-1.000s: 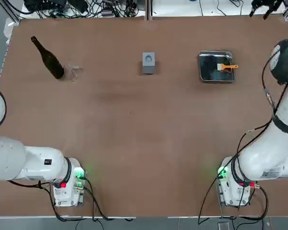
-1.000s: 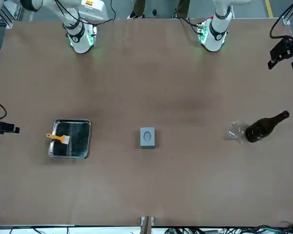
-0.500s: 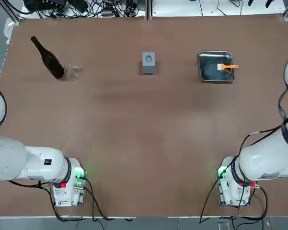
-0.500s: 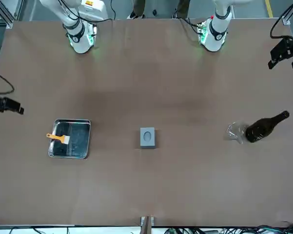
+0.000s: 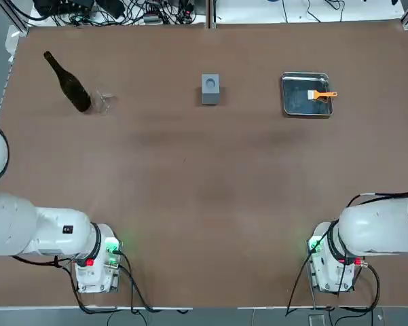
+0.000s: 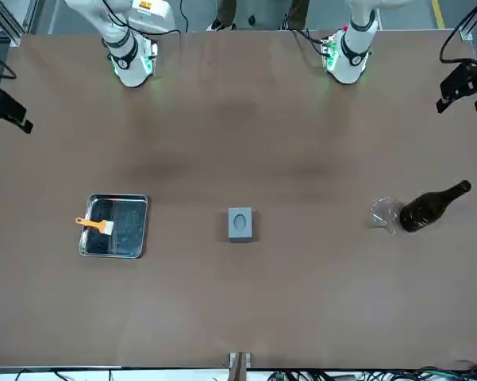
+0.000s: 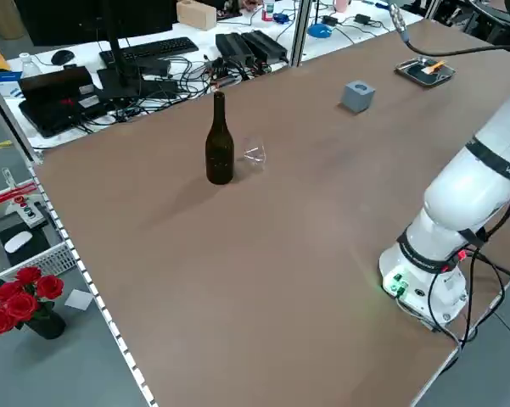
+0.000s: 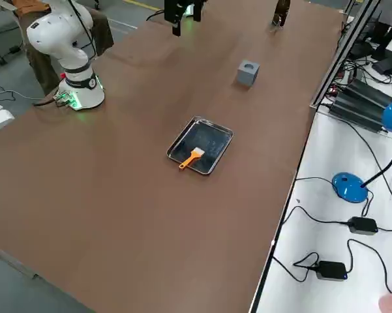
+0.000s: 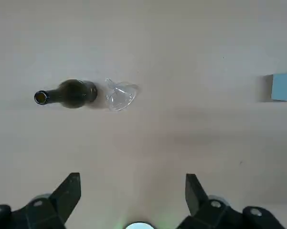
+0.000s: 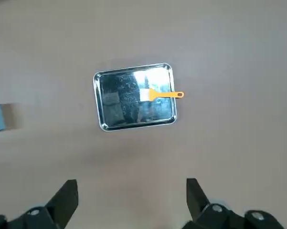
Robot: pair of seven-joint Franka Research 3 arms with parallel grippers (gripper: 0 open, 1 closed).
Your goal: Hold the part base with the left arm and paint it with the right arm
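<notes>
Grey block (image 5: 210, 89) alone mid-table, untouched, between a dark bottle (image 5: 68, 83) with a glass funnel (image 5: 105, 102) and a metal tray (image 5: 306, 94) holding an orange brush (image 5: 322, 95). Left gripper (image 9: 132, 191) and right gripper (image 10: 132, 195) both high above the table, fingers spread, holding nothing. Likely troubles: sliding the loose block with an off-centre pinch; knocking over the bottle on the way; fumbling the thin brush handle against the tray rim.
</notes>
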